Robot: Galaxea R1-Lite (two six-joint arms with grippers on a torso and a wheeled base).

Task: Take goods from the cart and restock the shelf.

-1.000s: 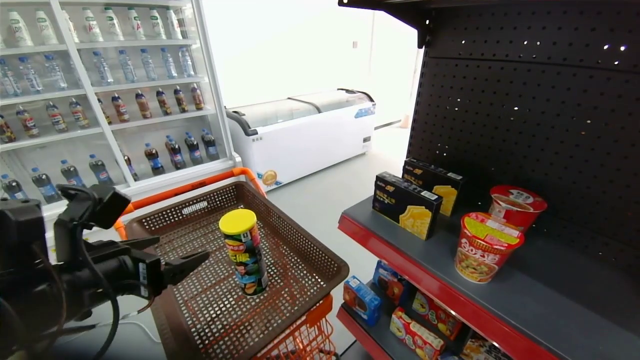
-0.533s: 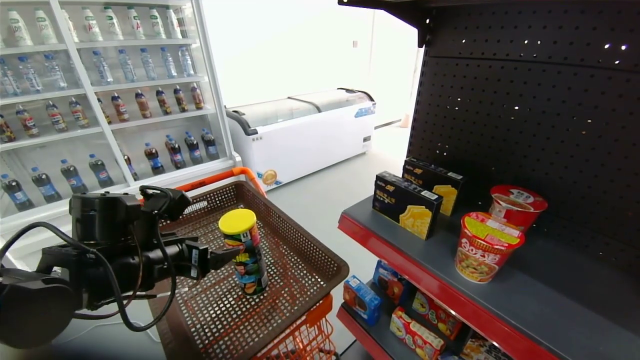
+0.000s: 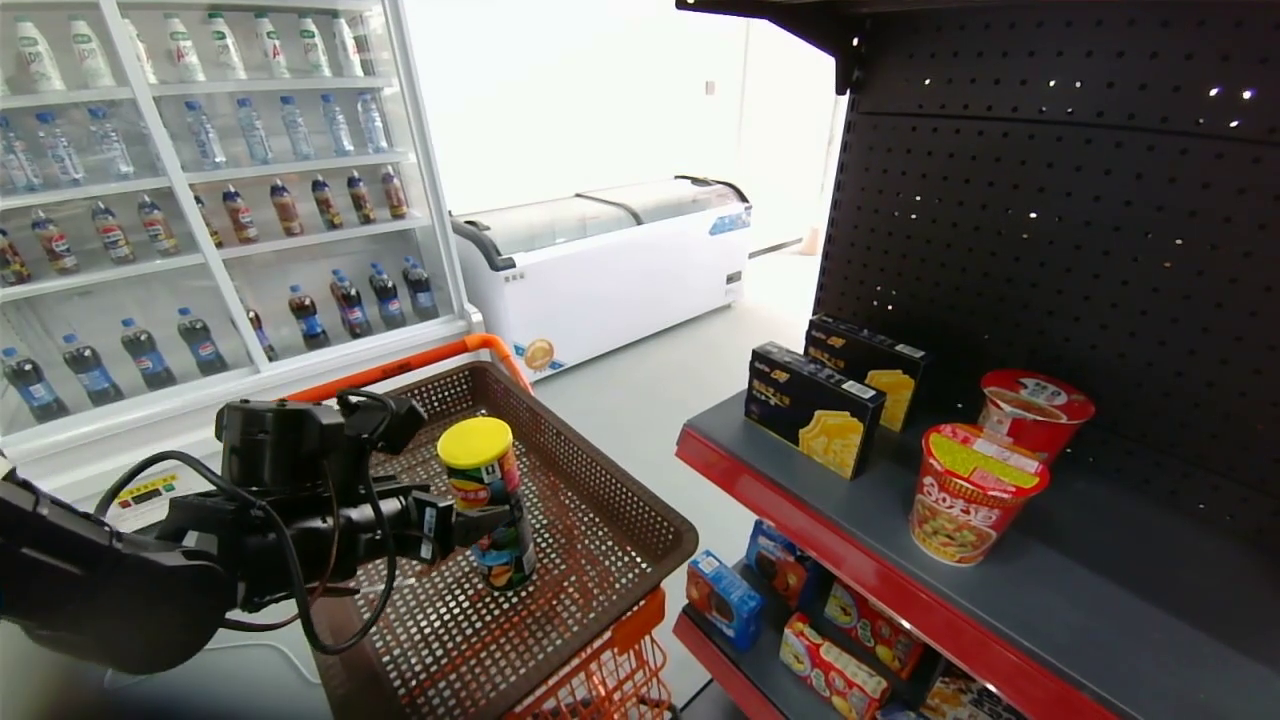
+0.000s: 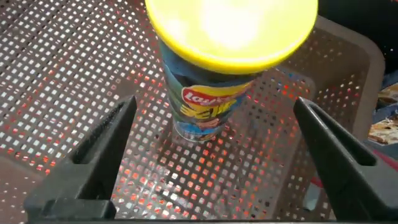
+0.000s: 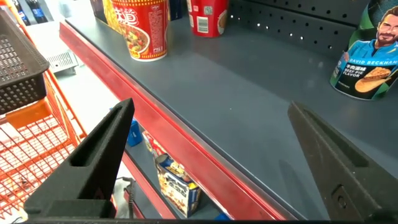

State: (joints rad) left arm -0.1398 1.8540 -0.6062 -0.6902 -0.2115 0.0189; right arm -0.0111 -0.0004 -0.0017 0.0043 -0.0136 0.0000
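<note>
The shelf (image 3: 1010, 600): grey deck with a red lip. The noodle cups (image 3: 968, 495) stand mid-deck, with bare space in front of them. My right end effector (image 5: 214, 168) is in front of the shelf, fingers wide apart, carrying nothing.

The cart basket (image 3: 610, 470): brown mesh, beside the shelf. One chip can (image 3: 488, 500) stands upright on its floor.

My left end effector (image 4: 217, 155): fingers spread, one on each side of the can's body. From the wrist view neither seems to touch it.

Risks, as I judge them:
- The can is tall and narrow on springy mesh. If one finger arrives first, it tips or skates away before the other closes.
- The wall is probably thin card, so a hard squeeze dents it and a light one lets it slide.
- A low grip leaves the top heavy, so it may swing on the lift and clip the basket rim or the shelf's red lip.
- The yellow lid (image 4: 231, 28) could pop off if knocked.
</note>
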